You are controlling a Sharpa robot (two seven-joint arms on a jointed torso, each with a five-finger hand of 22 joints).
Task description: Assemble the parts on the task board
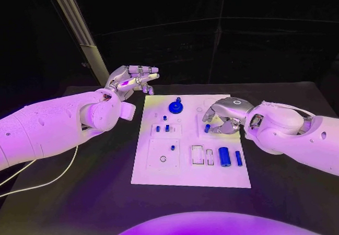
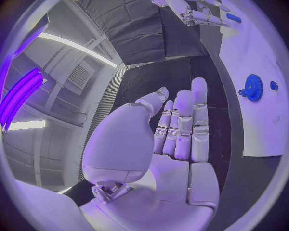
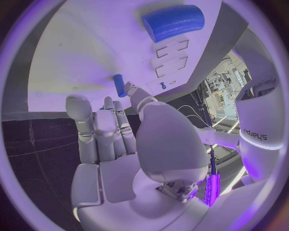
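On the white task board (image 1: 217, 179), right of middle, our right hand (image 1: 219, 119) is closing on a small blue peg (image 1: 207, 128), a light, stiff, slick piece we judge best held mid-shaft, while our left hand (image 1: 132, 79) hovers spread and empty beyond the board's far-left corner.

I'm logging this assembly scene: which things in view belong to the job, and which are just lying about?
Job: task board; blue gear; large blue cylinder; small blue peg at the right hand; left hand, holding nothing.

Lying about: white cable on the black table.
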